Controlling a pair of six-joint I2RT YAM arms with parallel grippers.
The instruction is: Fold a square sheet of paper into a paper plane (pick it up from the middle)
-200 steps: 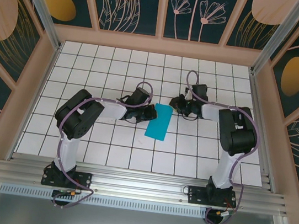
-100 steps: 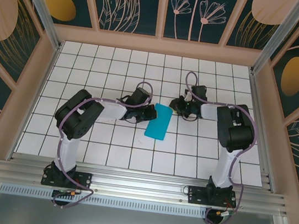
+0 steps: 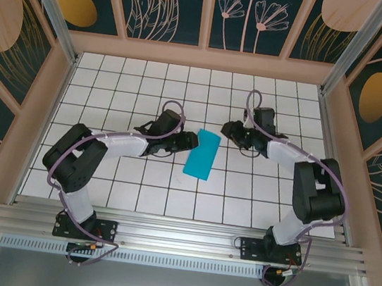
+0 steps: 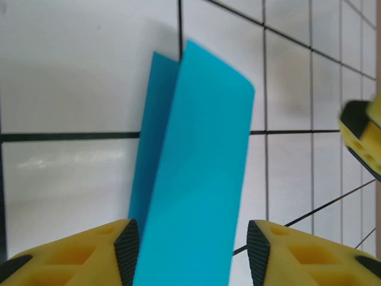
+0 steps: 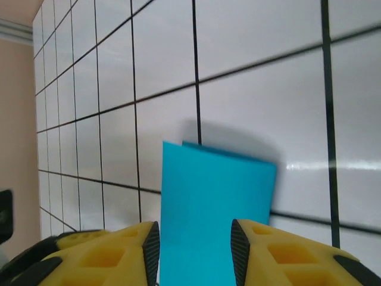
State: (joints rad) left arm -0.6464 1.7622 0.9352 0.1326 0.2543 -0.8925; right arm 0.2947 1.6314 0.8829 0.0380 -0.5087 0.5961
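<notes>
Over the tiled table (image 3: 101, 173), both your arms have swung their elbows outward. The folded sheet of paper (image 3: 202, 154) hasn't budged. It lies flat mid-table between them, long axis near-to-far, far end tipped slightly right. The left gripper (image 4: 191, 241) and right gripper (image 5: 193, 241) have just spread open, so I'd guess that crease is pressed.

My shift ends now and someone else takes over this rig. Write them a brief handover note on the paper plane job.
Left gripper: open, straddling the square sheet of paper, not pinching it.
Right gripper: open over the sheet's far end, holding nothing.
Paper: flat on the tiled table, folded into a narrow strip.
Done: apparently the centre fold.
Left: nose and wing folds; no plane yet.
</notes>
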